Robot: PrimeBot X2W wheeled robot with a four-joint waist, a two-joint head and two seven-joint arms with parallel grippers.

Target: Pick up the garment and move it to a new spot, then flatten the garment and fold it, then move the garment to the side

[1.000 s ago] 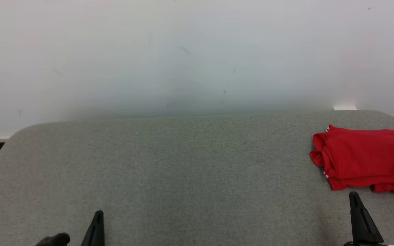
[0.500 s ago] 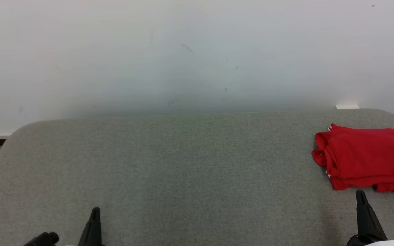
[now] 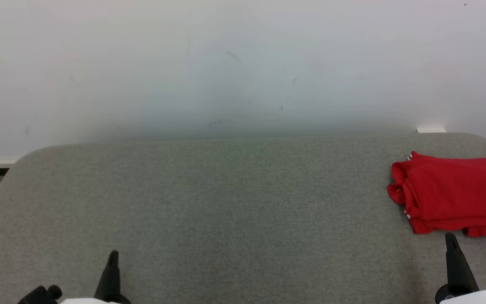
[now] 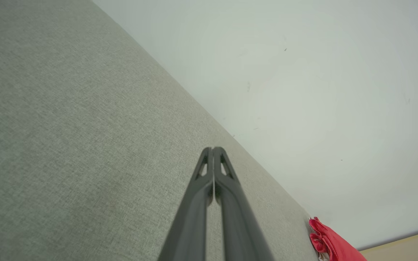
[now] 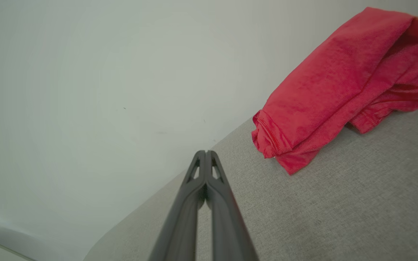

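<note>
Left gripper [image 4: 213,149]: the two long dark fingers are pressed together along their length and the tips meet. Nothing is between them. It hangs low over the grey fabric-covered table [image 3: 226,202], with the fingers pointing ahead toward the pale wall [image 3: 226,63].

Right gripper [image 5: 206,152]: same condition, with the fingers closed tip to tip and nothing held. It also points toward the wall.

Garment [image 3: 454,194]: red, folded into a compact bundle of several layers, lying flat on the table.
- It lies just ahead of the right gripper's fingertips and reaches further out to that gripper's right than to its left.
- The right wrist view shows a strip of bare grey cloth between the tips and the nearest red edge, so they are not touching.
- From the left gripper it is well apart, far off to the right and a little ahead. In the left wrist view only its rolled end shows, past the fingers at the table's far edge.
- The thick folded end faces the left gripper's side. Small white flecks show along that end, too small to identify.
- The hem nearest the right gripper is uneven, with a loose lower layer sticking out beyond the upper ones.

Table: rounded corners, with the back edge close against the wall ahead of both grippers. The wall has a few faint dark scuffs.
</note>
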